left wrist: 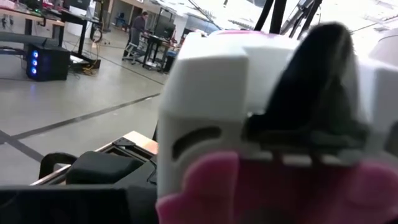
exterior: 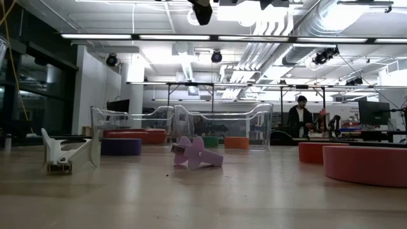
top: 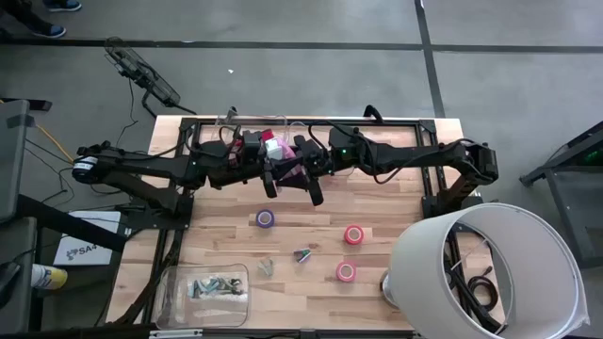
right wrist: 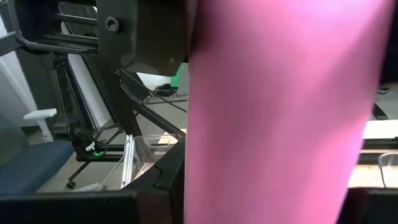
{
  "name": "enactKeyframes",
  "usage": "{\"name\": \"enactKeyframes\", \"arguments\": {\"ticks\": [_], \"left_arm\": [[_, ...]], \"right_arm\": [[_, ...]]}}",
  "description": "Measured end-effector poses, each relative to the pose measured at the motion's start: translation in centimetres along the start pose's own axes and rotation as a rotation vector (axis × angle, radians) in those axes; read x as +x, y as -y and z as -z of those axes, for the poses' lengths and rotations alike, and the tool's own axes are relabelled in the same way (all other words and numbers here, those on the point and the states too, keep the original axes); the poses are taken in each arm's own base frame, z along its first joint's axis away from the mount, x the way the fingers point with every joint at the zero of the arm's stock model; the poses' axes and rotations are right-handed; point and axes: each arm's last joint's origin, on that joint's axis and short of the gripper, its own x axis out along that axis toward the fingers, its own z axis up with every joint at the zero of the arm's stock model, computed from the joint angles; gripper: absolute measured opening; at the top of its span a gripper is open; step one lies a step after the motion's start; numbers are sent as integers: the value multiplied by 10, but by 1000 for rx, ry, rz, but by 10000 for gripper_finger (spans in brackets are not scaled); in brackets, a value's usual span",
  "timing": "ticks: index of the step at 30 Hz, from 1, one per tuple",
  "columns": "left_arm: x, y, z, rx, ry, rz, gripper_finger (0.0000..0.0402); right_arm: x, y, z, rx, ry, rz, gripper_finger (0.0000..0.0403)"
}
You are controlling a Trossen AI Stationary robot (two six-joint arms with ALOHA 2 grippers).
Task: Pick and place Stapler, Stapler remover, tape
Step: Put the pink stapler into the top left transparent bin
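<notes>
While both arms meet high over the back of the worktop [top: 311,235], a pink-and-white stapler [top: 273,146] hangs between them in what reads as a mid-air handover. The right claw [top: 303,162] is clamped part-way shut on the stapler, whose pink body fills its wrist view. The left claw [top: 256,160] sits against the white end, but whether its grip has closed cannot be told. Holding the piece aloft probably lets one arm pass it toward the clear bin [top: 247,120] at the rear edge.

Below lie a purple tape roll [top: 266,218], two red-pink tape rolls [top: 353,234], a purple staple remover [exterior: 197,153] and a white one [exterior: 63,154]. A clear tray [top: 203,292] of small items occupies the front corner, beside a large white lampshade [top: 490,273]. The arms partly block the view of the bin from above.
</notes>
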Motion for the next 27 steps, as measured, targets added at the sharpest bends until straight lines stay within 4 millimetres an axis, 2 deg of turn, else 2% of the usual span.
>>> {"name": "enactKeyframes", "arguments": {"ticks": [18, 20, 24, 27], "left_arm": [[0, 0, 1, 18, -12, 2, 145], [0, 0, 1, 19, -14, 0, 145], [0, -1, 2, 19, -19, -11, 145], [0, -2, 2, 40, -12, -38, 145]], "right_arm": [[0, 1, 1, -9, -11, -3, 127], [0, 1, 1, -8, -16, -5, 157], [-2, 3, 3, 29, -36, -5, 261], [-4, 8, 5, 70, -62, -5, 302]]}}
